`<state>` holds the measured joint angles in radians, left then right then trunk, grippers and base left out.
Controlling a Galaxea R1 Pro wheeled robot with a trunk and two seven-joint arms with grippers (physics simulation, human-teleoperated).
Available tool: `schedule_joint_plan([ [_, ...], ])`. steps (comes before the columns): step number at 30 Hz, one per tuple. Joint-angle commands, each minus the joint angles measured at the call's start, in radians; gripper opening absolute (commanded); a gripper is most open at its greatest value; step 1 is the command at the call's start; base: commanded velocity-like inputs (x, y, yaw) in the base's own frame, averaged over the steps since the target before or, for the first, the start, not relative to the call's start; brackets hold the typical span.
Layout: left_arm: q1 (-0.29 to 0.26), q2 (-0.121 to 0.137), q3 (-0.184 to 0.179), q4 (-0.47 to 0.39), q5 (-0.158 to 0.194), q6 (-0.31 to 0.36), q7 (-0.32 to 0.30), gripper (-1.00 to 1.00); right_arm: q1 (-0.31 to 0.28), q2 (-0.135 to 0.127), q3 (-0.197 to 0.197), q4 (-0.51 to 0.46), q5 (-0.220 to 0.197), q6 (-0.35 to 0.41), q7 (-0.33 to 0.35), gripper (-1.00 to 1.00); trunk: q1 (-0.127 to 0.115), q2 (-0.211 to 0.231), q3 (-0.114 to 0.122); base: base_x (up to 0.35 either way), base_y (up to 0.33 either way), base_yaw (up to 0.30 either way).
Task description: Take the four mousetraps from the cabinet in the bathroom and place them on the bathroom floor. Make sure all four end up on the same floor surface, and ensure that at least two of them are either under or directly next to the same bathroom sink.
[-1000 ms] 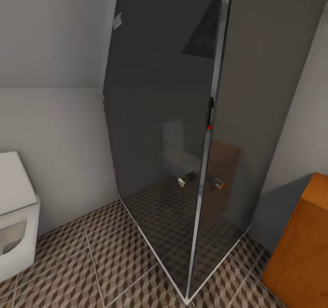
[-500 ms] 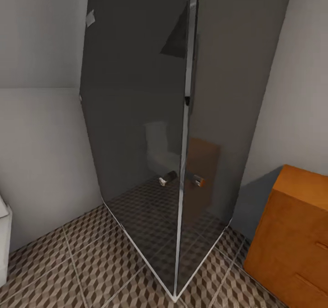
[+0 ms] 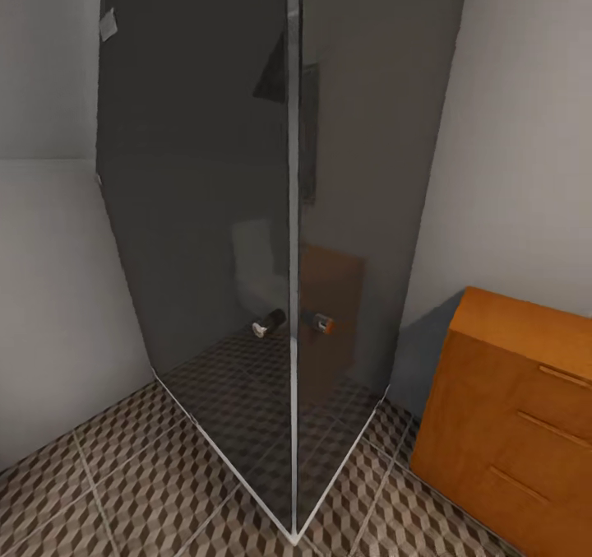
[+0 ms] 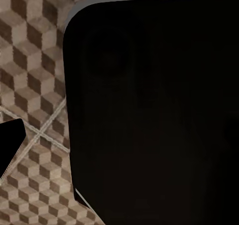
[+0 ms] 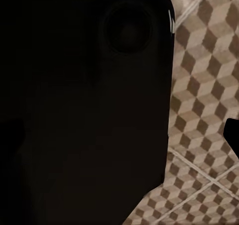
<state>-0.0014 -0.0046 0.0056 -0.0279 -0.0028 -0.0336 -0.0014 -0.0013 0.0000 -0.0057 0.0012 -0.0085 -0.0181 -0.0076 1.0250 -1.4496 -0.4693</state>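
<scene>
Tiles first, nearest you: the bathroom floor (image 3: 131, 491) with its cube print runs under the head camera, and more of it shows past a black body in the left wrist view (image 4: 35, 60) and in the right wrist view (image 5: 204, 110).

Grippers: you cannot tell from either wrist view whether the fingers are spread or pressed together; black housing blocks most of both pictures, and no finger can be made out for certain.

Shower enclosure (image 3: 205, 211): dark glass panels meeting at a chrome corner post (image 3: 293, 294), standing on the tiles in front of you. Its glass carries faint reflections of a white fixture and an orange-brown block.

Cabinet (image 3: 510, 409): orange-brown wood, flat top, three drawer fronts with bar handles, at the right beyond the enclosure's corner, against the grey wall (image 3: 518, 129).

Change: over the last second the whole head picture has slid leftward. The white fixture that stood at the left edge is gone from view, and the cabinet, a mere sliver before, now shows its front and drawers. That is your camera swinging right, not the furniture moving.

Meaning for the task: you are turning toward the cabinet. No mousetraps can be made out on its top or on the floor; they are possibly on the part of the cabinet top still out of view, so fetching has not begun.
</scene>
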Motion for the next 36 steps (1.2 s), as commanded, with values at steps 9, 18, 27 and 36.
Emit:
schedule_joint_plan([
  [9, 0.000, 0.000, 0.001, 0.000, 0.000, -0.003, 0.000, 1.00, 0.000, 0.000, 0.000, 0.000, -0.001, -0.002, -0.001, 1.00, 0.000, 0.000, -0.001, 0.000, 0.000, -0.248],
  [18, 0.000, 0.001, 0.001, 0.000, 0.001, -0.006, 0.000, 1.00, 0.000, 0.000, 0.000, 0.000, -0.001, -0.002, -0.002, 1.00, 0.000, 0.000, -0.001, 0.000, 0.000, -0.248],
  [27, 0.000, 0.001, 0.001, 0.000, 0.005, -0.008, 0.000, 1.00, 0.000, 0.000, 0.000, 0.000, -0.001, -0.002, -0.002, 1.00, 0.000, 0.000, -0.001, 0.000, 0.000, -0.248],
  [36, 0.000, 0.001, 0.001, 0.000, 0.007, -0.008, 0.000, 1.00, 0.000, 0.000, 0.000, 0.000, -0.001, -0.002, -0.002, 1.00, 0.000, 0.000, -0.001, 0.000, 0.000, -0.248],
])
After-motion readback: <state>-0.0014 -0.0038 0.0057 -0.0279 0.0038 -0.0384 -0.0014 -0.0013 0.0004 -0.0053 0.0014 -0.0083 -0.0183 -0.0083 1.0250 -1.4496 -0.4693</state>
